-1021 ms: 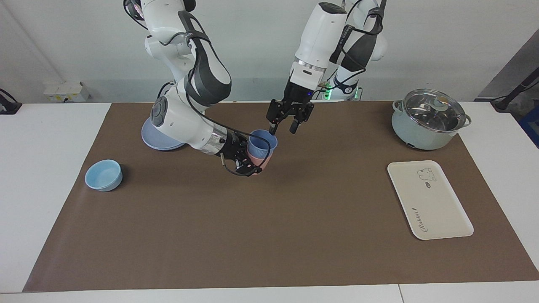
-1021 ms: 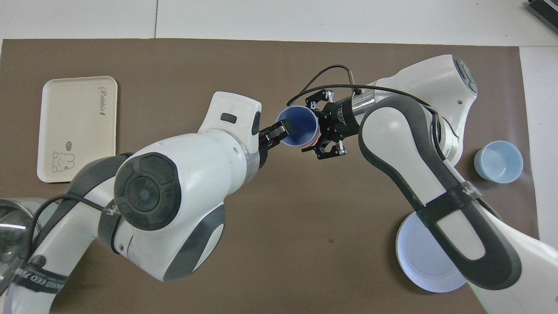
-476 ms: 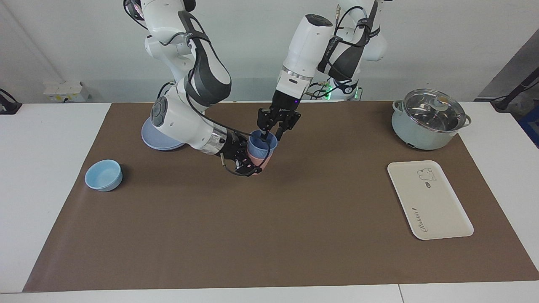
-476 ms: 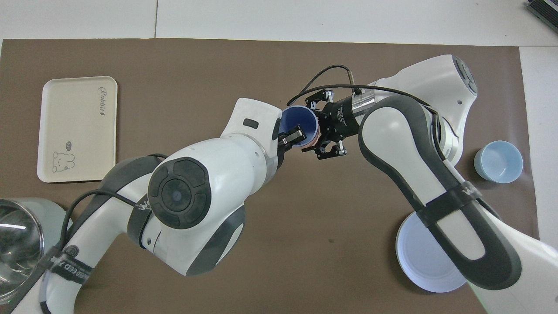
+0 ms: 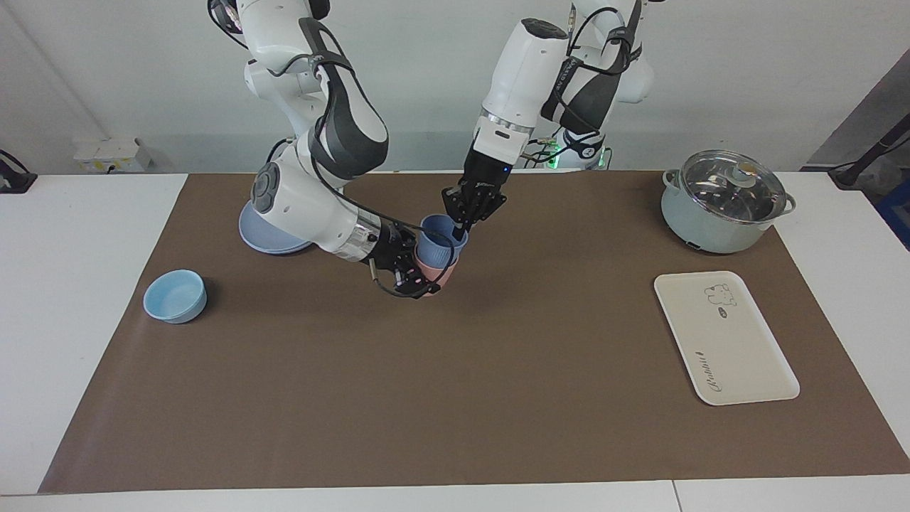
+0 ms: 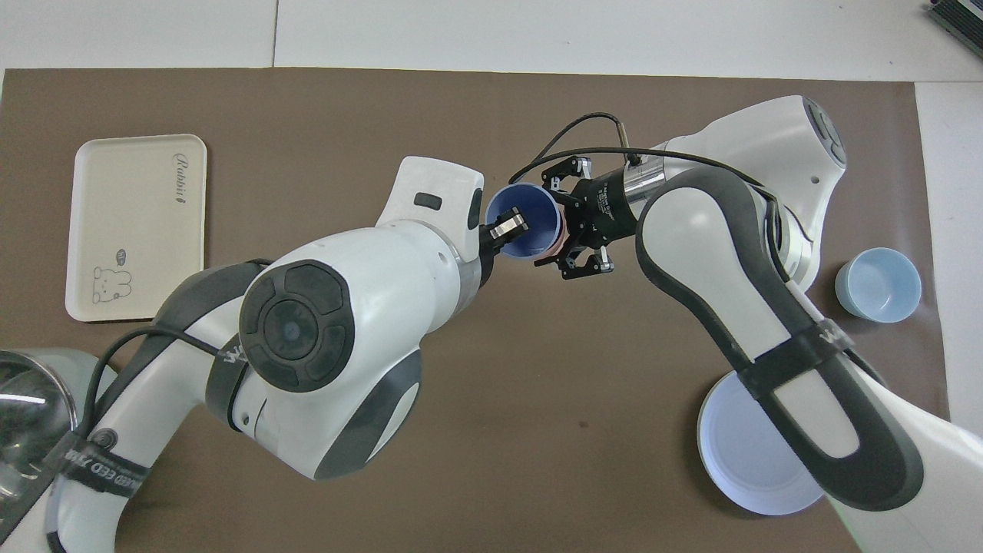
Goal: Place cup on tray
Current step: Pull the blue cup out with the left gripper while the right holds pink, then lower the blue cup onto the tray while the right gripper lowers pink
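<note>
At mid-bench the right tool clamps the pink tumbler, in which the cup sits nested. The left tool pinches the cup's rim. Next, seemingly: lift it free, carry it to the tray.

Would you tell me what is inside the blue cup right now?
One finger of the left gripper dips inside the cup, at its rim. The visible interior looks bare; the gripper hides part.
</note>
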